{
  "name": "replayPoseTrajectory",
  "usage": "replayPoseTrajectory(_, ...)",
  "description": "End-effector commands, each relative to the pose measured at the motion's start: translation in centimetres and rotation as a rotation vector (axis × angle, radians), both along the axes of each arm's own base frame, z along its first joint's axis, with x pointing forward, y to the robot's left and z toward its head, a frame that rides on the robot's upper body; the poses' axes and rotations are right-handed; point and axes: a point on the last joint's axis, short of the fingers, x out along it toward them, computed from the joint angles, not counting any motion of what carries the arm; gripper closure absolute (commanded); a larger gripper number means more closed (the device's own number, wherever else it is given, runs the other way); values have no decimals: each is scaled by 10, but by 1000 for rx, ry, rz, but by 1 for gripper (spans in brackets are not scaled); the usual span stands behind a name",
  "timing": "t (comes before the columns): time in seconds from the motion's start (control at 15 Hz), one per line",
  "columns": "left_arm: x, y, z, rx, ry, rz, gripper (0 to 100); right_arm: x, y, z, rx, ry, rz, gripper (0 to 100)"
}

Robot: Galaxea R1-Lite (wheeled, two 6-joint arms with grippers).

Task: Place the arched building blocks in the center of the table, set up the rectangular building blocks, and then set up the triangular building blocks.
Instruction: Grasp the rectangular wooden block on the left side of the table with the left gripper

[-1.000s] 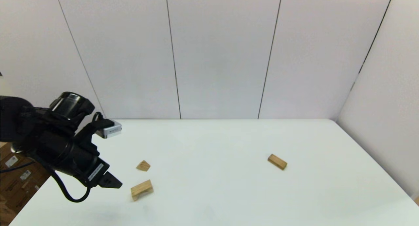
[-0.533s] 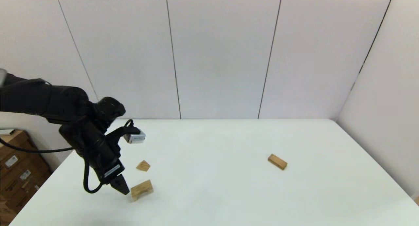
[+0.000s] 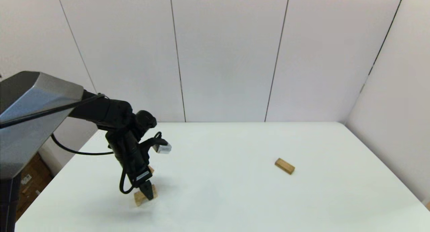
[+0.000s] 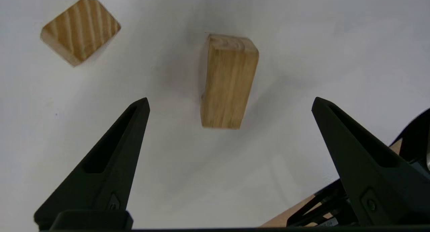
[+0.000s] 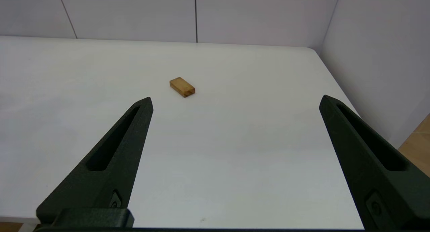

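Left gripper (image 3: pixel 146 193) now over one arched block (image 4: pixel 228 80)

The left arm reaches out from the left, wrist bent steeply down. Its gripper (image 3: pixel 146 192) points downward, low, fingers (image 4: pixel 111 158) spread wide. The right gripper (image 5: pixel 235 101) is also spread wide, held level

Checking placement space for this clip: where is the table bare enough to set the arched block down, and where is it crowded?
The broad middle of the table lies bare, between the arched block and the rectangular block. The crowded spot is the robot's left side: the open left gripper hangs over the arched block, with the triangular block close by.
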Motion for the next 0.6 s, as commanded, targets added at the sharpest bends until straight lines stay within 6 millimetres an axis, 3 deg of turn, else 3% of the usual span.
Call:
replayPoseTrajectory(0.07, 3, -1, -15, 20, 43, -9, 0, 0, 0, 0, 0, -1, -1, 0)
replayPoseTrajectory(0.6, 2, 1, -23, 71, 79, -10, 0, 0, 0, 0, 0, -1, -1, 0)
